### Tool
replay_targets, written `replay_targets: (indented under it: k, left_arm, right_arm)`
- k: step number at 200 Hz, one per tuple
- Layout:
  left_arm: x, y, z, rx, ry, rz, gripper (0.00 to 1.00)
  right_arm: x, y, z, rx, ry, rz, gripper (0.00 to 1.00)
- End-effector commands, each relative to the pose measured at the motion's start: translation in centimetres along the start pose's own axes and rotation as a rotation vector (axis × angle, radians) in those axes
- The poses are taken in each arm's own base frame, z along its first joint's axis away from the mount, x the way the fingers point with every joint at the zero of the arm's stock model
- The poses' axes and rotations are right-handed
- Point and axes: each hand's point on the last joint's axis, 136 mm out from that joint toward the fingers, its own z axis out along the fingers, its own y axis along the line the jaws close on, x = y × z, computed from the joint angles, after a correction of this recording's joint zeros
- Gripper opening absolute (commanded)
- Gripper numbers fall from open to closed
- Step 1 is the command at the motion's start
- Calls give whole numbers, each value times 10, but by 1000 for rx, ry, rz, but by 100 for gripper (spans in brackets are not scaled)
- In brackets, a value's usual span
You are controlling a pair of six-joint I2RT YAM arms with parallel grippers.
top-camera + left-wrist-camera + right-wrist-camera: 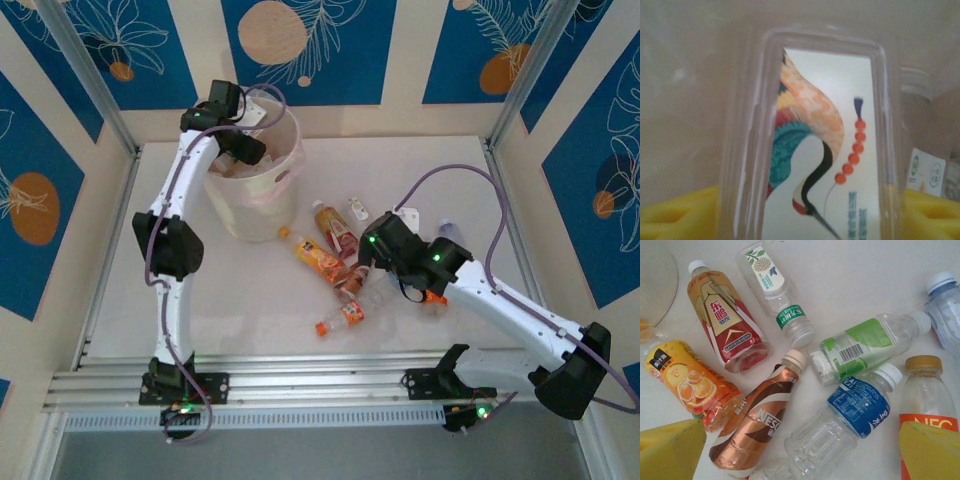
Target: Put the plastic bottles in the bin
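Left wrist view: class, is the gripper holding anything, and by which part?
A clear crane-label bottle sits between the yellow fingers, at its body; whether they grip it cannot be told.

Cream bin (248,208), red-gold bottle (725,322), copper-brown bottle (757,425), blue-labelled bottle (860,407), crane-patterned bottle (825,150).

I count 8 bottles (860,347) on the desk (865,270) on rt wrist cam, 2 more bottles (825,150) on lt cam, 1 bin (255,195).
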Motion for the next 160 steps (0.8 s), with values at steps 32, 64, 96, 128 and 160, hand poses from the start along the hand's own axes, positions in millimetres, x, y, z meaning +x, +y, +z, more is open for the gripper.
replay_targets:
  k: [32,64,96,128,160]
  left_arm:
    - [-5,5,-17,-34,-9,-10,88]
    - [-19,10,-44,-54,-73,-36,99]
    - [-34,17,-80,-79,-154,-74,100]
    - [-48,17,-120,-74,-241,-111,100]
    - [-57,9,-157,-29,-321,-141,99]
  right_arm:
    - [-8,-4,-5,12,-32,40,99]
    - [-8,-5,-5,13,-32,40,99]
    - [-7,-7,-5,16,-34,41,99]
    - [-7,-7,-5,12,-37,44,99]
    - [-6,-8,-6,10,-39,45,99]
